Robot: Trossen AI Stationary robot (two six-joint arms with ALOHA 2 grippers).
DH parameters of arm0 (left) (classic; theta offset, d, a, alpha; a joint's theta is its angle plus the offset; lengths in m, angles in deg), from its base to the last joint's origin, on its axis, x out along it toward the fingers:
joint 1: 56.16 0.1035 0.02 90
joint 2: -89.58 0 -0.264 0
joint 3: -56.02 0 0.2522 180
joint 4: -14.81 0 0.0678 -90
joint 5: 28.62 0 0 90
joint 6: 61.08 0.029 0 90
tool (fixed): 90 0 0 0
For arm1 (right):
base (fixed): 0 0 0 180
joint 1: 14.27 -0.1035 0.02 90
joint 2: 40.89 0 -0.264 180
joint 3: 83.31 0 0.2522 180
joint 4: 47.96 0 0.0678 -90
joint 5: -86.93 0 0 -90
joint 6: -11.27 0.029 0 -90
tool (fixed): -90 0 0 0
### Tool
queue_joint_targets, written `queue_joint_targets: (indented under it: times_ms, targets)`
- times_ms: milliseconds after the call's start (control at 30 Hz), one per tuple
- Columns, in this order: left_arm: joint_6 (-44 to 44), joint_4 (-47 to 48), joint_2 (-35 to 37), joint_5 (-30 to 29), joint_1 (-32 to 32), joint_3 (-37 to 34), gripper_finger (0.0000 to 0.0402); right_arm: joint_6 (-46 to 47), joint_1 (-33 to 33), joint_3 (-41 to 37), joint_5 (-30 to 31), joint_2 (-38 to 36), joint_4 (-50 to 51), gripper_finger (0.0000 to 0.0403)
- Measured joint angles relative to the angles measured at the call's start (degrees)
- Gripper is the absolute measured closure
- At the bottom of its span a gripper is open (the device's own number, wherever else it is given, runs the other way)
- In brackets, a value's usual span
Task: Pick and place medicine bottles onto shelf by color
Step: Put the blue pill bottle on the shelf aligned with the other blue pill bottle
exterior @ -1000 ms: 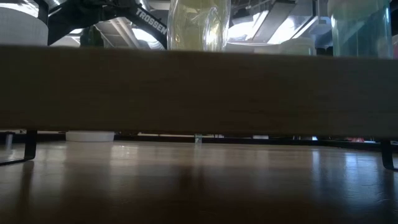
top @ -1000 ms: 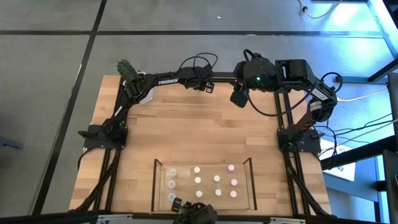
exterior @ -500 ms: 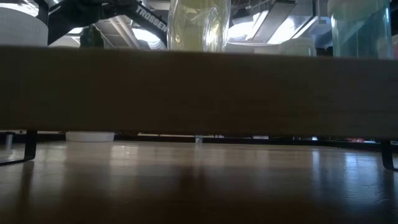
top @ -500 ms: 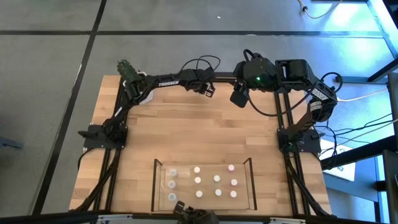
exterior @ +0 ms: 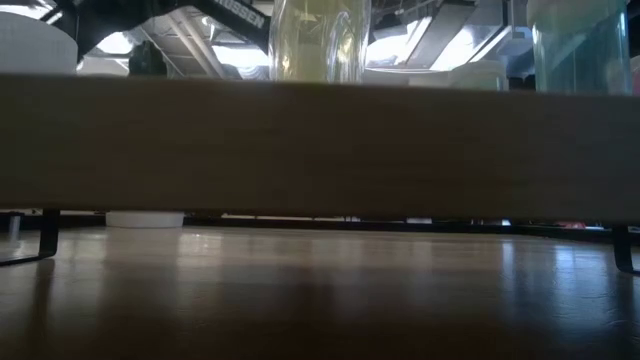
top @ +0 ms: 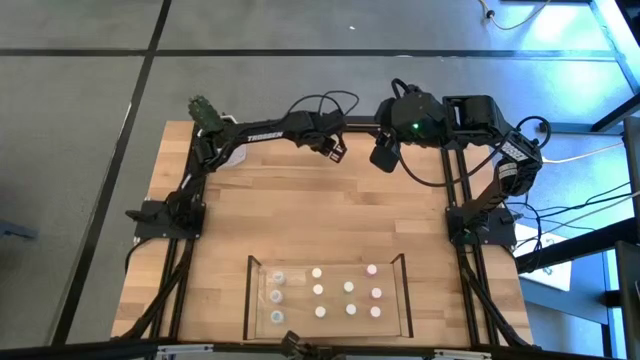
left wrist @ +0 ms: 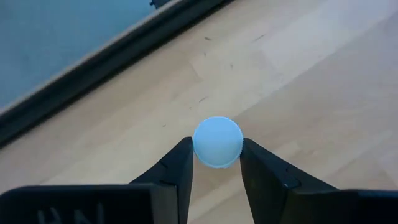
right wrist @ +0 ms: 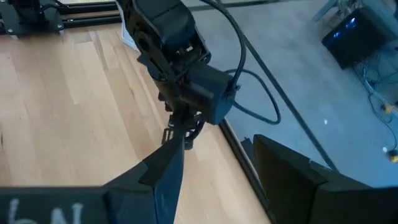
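Pale wood spans the table (top: 300, 220), and the clear-walled shelf (top: 404, 296) at its near edge already holds about ten bottles in rows. The left gripper (left wrist: 216, 163), high at the far edge, clamps a pale-capped bottle (left wrist: 217, 142) between its fingers. It should probably carry this level to the matching column. The right gripper (right wrist: 214, 165) waits released beside the frame.
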Motion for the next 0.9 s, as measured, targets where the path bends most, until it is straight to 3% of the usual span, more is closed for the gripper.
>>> queue_joint_targets:
  times_ms: [267,667,767,900]
  targets:
    - [4.5,1.2,4.9,-0.6,-0.7,0.0,0.0294,-7.4,0.0,0.0,0.0,0.0,-1.1,0.0209]
    - [18.9,8.1,13.1,-0.5,-7.5,0.0,0.0294,-7.1,0.0,0.0,-0.1,0.0,-3.1,0.0209]
    - [20.6,9.4,15.1,-0.4,-10.7,0.0,0.0294,-8.2,0.0,0.0,-4.5,0.0,-2.7,0.0209]
    - [24.7,9.8,16.6,0.5,-15.6,0.0,0.0294,-15.0,0.0,0.0,-18.3,0.0,1.7,0.0209]
